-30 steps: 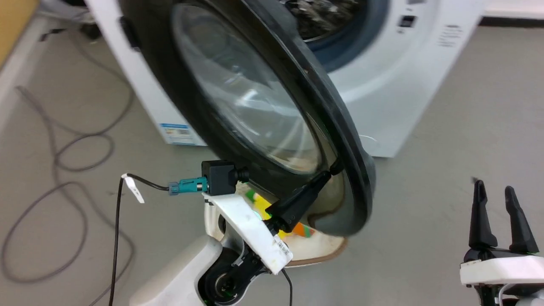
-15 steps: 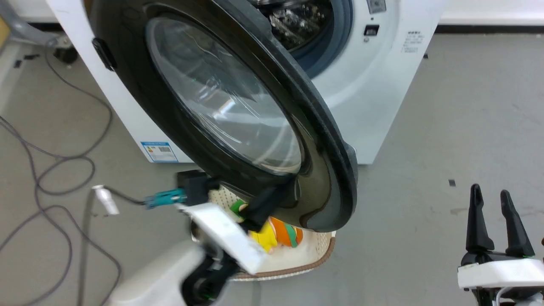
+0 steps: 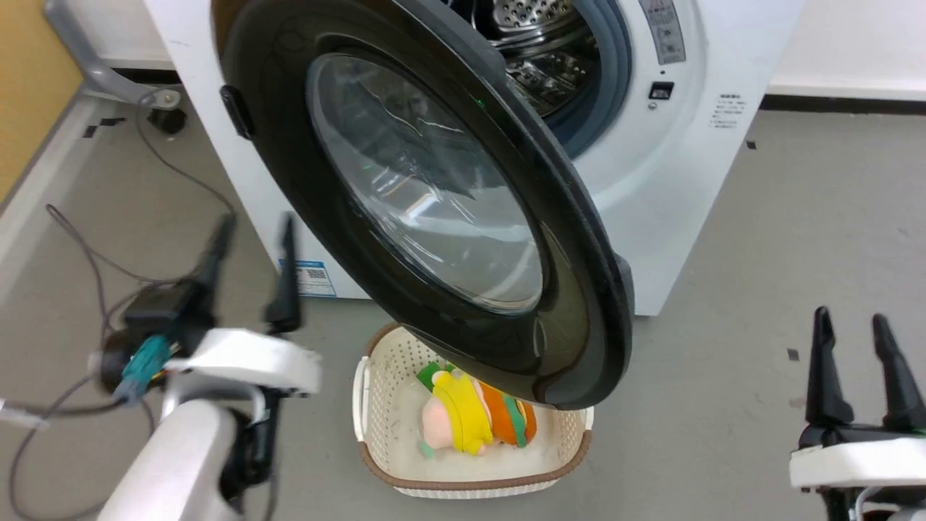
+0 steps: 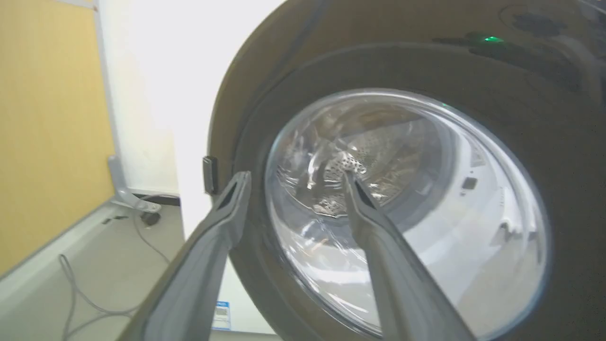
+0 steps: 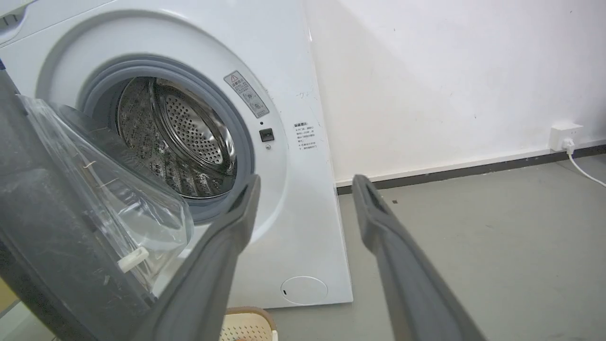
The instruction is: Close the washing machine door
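The washing machine door (image 3: 434, 202) hangs half open in front of the washing machine (image 3: 673, 210), so closing isn't done yet. Left gripper (image 3: 257, 224) and right gripper (image 3: 850, 318) both have jaws spread wide, empty. Next I reckon I push its outer face shut.

The washing machine door (image 3: 427, 195), glossy black around a bulging clear window, stands half open. The white washing machine (image 3: 680, 181) sits at the far edge of the floor, steel drum exposed.

Left claw (image 3: 257, 223) blurred (door (image 3: 427, 195) top cropped).
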### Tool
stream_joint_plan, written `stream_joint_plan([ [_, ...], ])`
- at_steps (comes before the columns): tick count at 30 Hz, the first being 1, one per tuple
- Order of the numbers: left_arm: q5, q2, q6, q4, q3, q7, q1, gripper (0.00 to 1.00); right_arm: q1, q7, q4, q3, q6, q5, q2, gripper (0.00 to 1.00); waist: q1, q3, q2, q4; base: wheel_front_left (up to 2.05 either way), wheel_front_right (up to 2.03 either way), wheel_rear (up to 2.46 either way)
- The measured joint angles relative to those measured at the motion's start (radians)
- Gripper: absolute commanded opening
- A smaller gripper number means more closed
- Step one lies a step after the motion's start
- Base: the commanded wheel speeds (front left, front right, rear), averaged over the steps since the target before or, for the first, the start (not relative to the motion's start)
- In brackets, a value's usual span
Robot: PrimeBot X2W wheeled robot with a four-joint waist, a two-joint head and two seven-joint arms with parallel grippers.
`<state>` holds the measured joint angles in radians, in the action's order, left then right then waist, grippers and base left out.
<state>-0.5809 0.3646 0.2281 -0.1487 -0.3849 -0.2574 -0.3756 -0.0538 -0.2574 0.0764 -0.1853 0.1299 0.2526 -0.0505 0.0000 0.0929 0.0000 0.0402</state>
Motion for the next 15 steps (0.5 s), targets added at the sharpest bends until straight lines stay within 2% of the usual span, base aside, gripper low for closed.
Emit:
stream_joint_plan([
  [3,0.115,0.001,0.053,0.043,0.075,0.000,0.061,1.00,-0.019,0.000,-0.017,-0.014,0.000,-0.014,0.000,1.00,0.0000,-0.010,0.0000,0.010,0.00,0.00,0.00],
  [9,0.224,-0.022,0.099,0.107,0.188,0.000,0.195,1.00,-0.082,0.000,-0.077,-0.019,0.000,-0.063,0.000,1.00,0.0000,-0.024,0.0000,0.028,0.00,0.00,0.00],
  [10,0.236,-0.031,0.105,0.115,0.201,0.000,0.213,1.00,-0.093,0.000,-0.089,-0.016,0.000,-0.070,0.000,0.96,0.0000,-0.025,0.0000,0.031,0.00,0.00,0.00],
  [11,0.250,-0.038,0.105,0.123,0.211,0.000,0.231,1.00,-0.105,0.000,-0.104,-0.011,0.000,-0.074,0.000,0.21,0.0000,-0.027,0.0000,0.034,0.00,0.00,0.00],
  [12,0.264,-0.044,0.104,0.131,0.214,0.000,0.247,1.00,-0.117,0.000,-0.119,-0.005,0.000,-0.082,0.000,0.00,0.0000,-0.028,0.0000,0.037,0.00,0.00,0.00],
  [15,0.287,-0.073,0.085,0.147,0.227,0.000,0.289,1.00,-0.147,0.000,-0.164,0.033,0.000,-0.118,-0.001,0.00,0.0000,-0.030,0.0000,0.048,0.00,0.00,0.00],
])
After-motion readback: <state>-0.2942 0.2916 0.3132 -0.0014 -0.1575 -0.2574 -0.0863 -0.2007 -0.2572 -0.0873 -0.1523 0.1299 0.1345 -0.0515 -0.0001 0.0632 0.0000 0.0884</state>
